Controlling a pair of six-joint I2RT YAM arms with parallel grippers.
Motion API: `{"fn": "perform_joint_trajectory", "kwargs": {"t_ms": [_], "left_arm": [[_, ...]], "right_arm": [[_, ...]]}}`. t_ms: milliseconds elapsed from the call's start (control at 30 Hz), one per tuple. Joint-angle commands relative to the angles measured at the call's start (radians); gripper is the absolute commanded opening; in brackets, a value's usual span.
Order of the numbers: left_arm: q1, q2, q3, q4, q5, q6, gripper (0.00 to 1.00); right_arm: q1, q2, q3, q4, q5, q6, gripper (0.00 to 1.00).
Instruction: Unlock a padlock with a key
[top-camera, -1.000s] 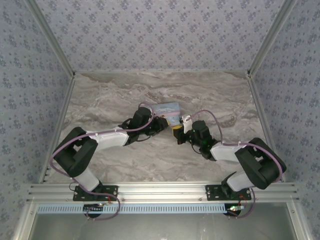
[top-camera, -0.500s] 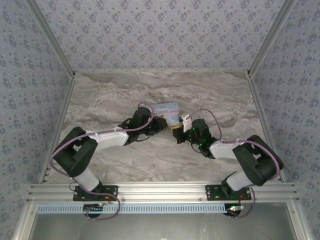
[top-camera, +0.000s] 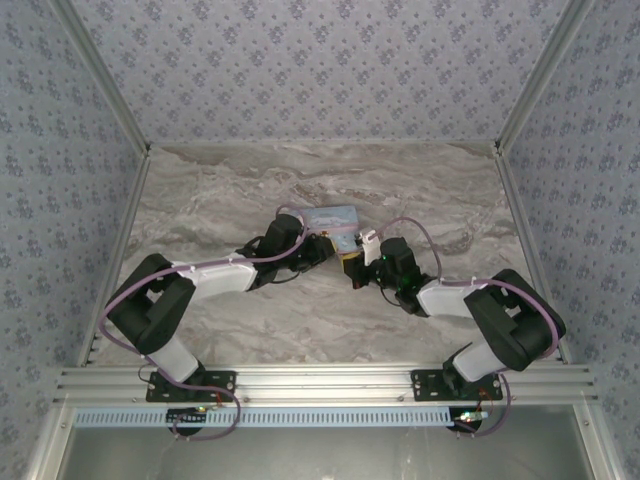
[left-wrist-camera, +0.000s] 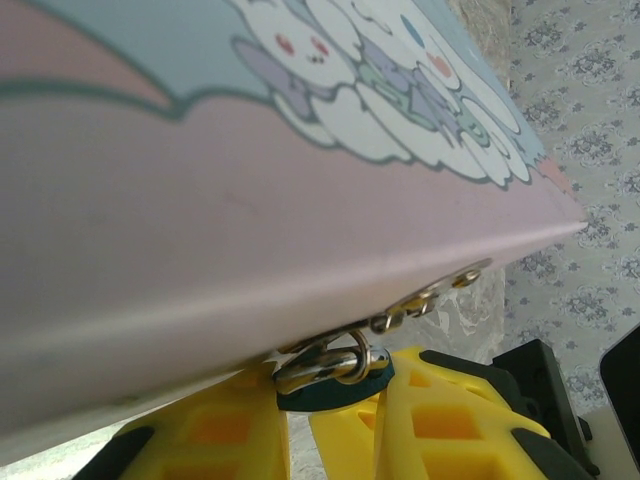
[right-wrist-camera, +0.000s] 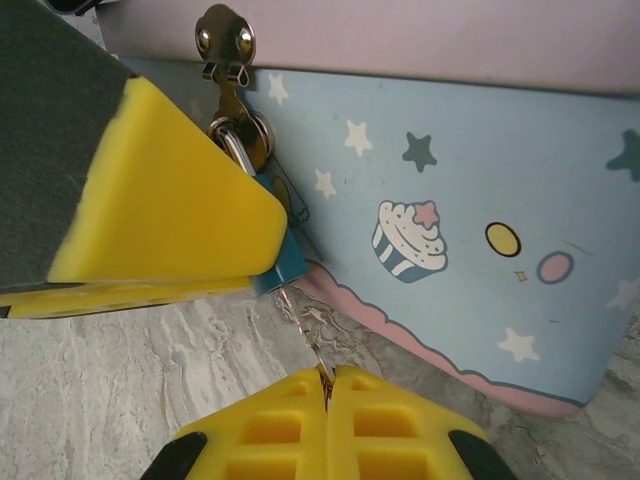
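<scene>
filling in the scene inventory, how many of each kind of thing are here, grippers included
tin box: 1
padlock: 1
key: 1
grippers: 2 (left gripper, right gripper)
total: 5

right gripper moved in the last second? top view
Yes, slightly. The right gripper edged left, closer to the tin box, which stayed where it was on the table.

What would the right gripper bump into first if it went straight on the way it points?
Probably the small blue-teal padlock, just past its slim dark metal key. The pale blue cartoon-printed tin box sits right behind, though depth is unclear.
</scene>
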Motion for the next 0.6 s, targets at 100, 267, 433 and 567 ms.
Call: {"fn": "perform_joint_trajectory", "kwargs": {"t_ms": [100,267,433,567], "left_arm": [[-0.031,-0.003,0.033,0.004,0.099,0.033,0.21],[-0.031,0.003,0.031,-0.003,0.098,0.038,0.21],[-0.03,0.005,0.029,-0.003,0.098,0.038,0.21],[-0.03,0.003,0.03,0.012,0.108,0.025,0.21]], "right_arm": [[0.018,-0.059,0.068,0.126,-0.051,-0.004,0.0],[0.007,-0.082,0.047,0.116,-0.034,-0.008,0.0],[0.004,-0.092,0.04,0.103,-0.041,-0.011,0.0],[0.014,-0.074,0.044,0.089,-0.029,-0.029,0.0]]}}
